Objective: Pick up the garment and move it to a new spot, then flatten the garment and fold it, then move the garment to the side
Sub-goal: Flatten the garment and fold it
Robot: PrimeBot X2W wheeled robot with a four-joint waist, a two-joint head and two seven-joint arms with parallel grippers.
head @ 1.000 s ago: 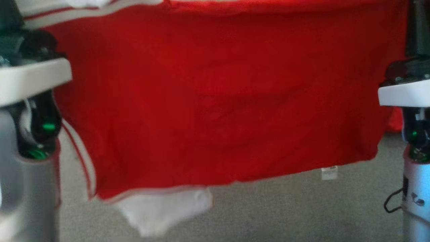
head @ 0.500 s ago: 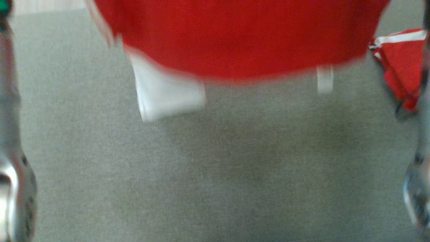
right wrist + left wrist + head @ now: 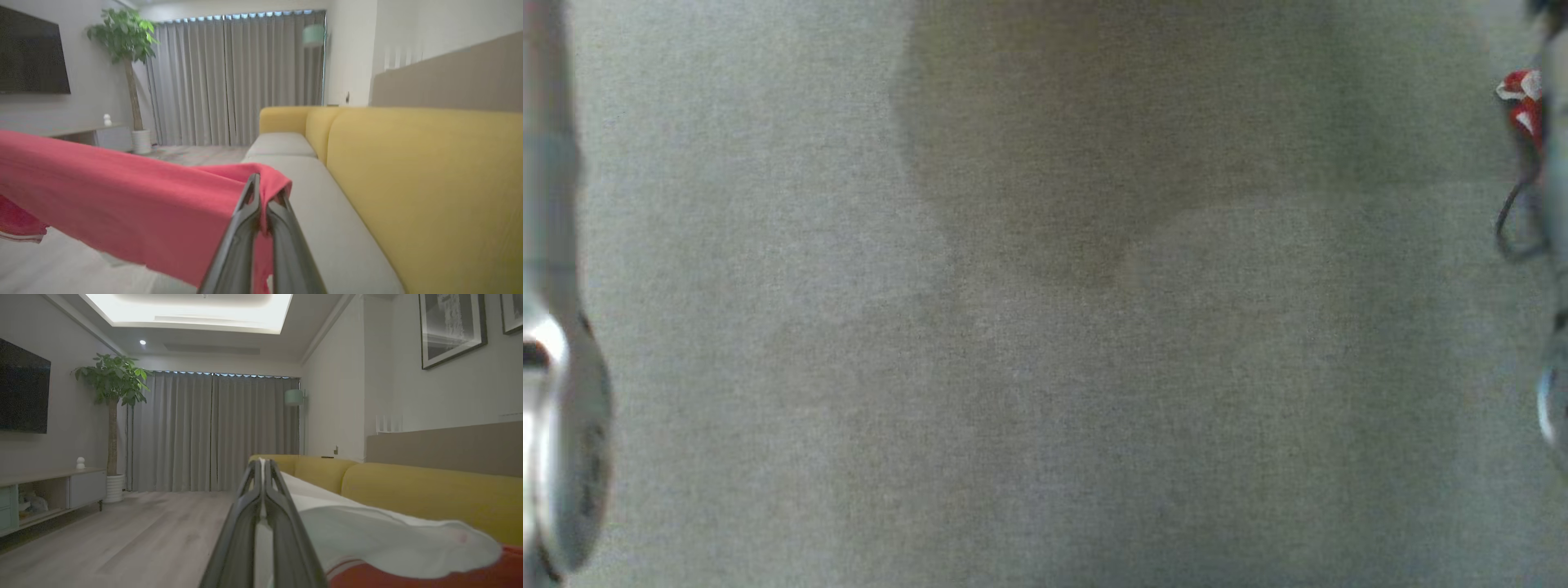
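Observation:
The garment is red with white trim and a white part. In the left wrist view my left gripper [image 3: 262, 462] is shut on its white edge, and the white cloth [image 3: 388, 543] spreads to the right with red below it. In the right wrist view my right gripper [image 3: 266, 191] is shut on a red corner, and the garment [image 3: 122, 192] stretches away to the left above the sofa seat. A small red and white bit of garment [image 3: 1521, 98] shows at the head view's right edge. My pale forearms [image 3: 556, 408] flank that view.
The grey sofa seat [image 3: 1045, 408] carries a broad shadow at its top. A yellow sofa back [image 3: 429, 183] runs along the right. A cabinet [image 3: 49, 490], a potted plant [image 3: 112, 384], a wall TV [image 3: 22, 392] and curtains [image 3: 212, 433] stand beyond the wood floor.
The stretched red garment has passed up out of the top of the head view, leaving grey seat and shadow. The whole picture has shifted, so the camera moved too.

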